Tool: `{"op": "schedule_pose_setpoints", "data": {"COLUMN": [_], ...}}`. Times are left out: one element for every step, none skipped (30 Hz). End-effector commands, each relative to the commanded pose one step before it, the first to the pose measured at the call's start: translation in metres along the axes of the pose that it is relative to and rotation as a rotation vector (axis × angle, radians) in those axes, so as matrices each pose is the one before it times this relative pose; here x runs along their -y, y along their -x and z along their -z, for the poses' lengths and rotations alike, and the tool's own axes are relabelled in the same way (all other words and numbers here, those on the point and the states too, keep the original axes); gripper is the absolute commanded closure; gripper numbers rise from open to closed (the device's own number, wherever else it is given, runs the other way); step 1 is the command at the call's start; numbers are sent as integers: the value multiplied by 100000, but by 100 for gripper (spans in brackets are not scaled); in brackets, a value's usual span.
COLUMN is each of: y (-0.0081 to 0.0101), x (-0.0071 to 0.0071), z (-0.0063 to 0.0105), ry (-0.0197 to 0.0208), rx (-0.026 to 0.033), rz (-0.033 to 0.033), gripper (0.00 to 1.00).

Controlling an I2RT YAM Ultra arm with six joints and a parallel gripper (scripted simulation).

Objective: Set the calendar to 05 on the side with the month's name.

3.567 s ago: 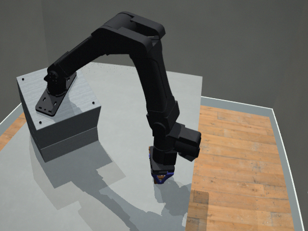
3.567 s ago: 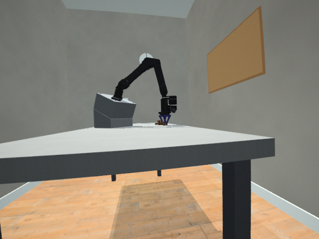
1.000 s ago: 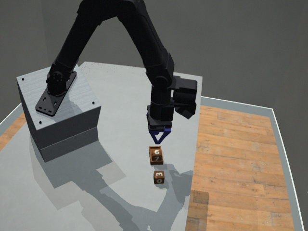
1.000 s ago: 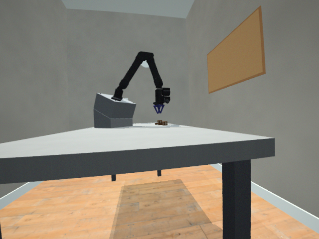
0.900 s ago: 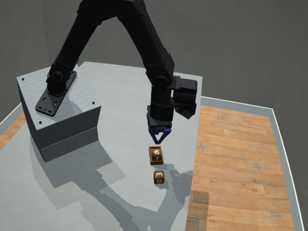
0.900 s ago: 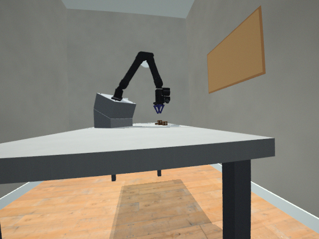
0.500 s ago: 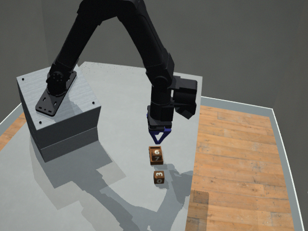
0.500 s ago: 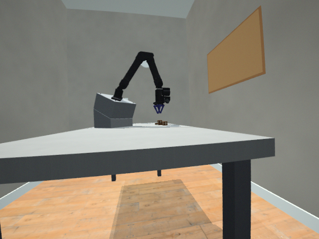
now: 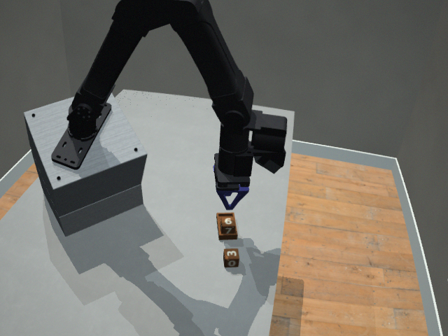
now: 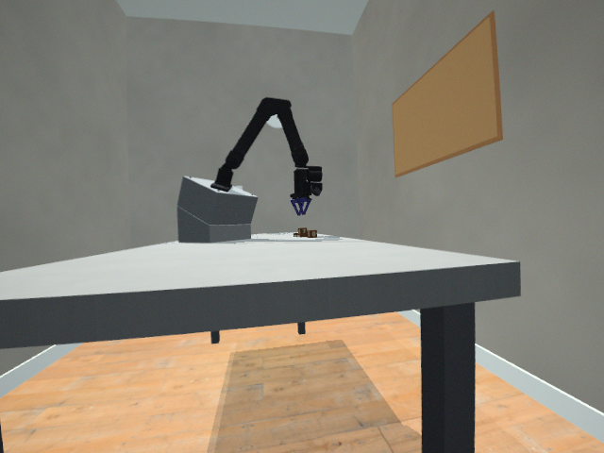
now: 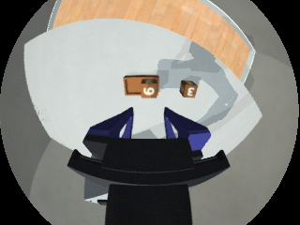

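The arm arches from its pedestal, wrist pointing down above the tray. Its gripper hangs with jaws half open, holding nothing. One cube sits on the table near the tray.

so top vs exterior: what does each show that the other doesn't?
Only top: the digits. The cube in the tray shows 6 and 7; the loose cube on the table shows 3 and 0, apart from the tray. Only exterior: the gripper hanging well above the table, and the board on the wall. Both: the arm on its grey block, fingers part-closed and empty.
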State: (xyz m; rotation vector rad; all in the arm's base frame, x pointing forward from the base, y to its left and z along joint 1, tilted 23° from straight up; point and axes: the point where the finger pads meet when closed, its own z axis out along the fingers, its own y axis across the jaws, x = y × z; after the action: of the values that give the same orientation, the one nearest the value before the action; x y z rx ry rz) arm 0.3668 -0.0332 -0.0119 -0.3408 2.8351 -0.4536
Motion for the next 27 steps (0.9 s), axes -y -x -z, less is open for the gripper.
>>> {"op": "schedule_pose_setpoints", "data": {"y": [525, 1, 1, 1, 1, 1, 1, 1, 1, 2, 2, 1, 1, 0, 0, 2, 2, 2, 1, 3, 2, 1, 3, 2, 1, 3, 2], "x": [124, 0, 0, 0, -1, -1, -1, -1, -1, -1, -1, -1, -1, 0, 0, -1, -1, -1, -2, -1, -2, -2, -2, -2, -2, -2, -2], "z": [278, -26, -33, -40, -48, -57, -66, -74, -83, -91, -100, -108, -116, 0, 0, -123, -129, -136, -142, -146, -151, -155, -157, -160, -162, -162, -162], "ry": [-435, 2, 3, 4, 5, 6, 6, 7, 8, -1, -1, -1, -1, 0, 0, -1, -1, -1, -1, -1, -1, -1, -1, -1, -1, -1, -1], "rx": [1878, -2, -2, -3, -3, -4, -4, -5, -5, -1, -1, -1, -1, 0, 0, -1, -1, -1, -1, -1, -1, -1, -1, -1, -1, -1, -1], "rz": [-447, -1, -2, -2, -3, -3, -4, -4, -5, 0, 1, 1, 1, 0, 0, 1, 1, 1, 1, 1, 1, 1, 1, 1, 1, 1, 1], "gripper": [53, 53, 53, 53, 53, 53, 53, 53, 53, 53, 53, 53, 53, 53, 53, 53, 53, 53, 53, 53, 53, 53, 53, 53, 53, 53, 53]}}
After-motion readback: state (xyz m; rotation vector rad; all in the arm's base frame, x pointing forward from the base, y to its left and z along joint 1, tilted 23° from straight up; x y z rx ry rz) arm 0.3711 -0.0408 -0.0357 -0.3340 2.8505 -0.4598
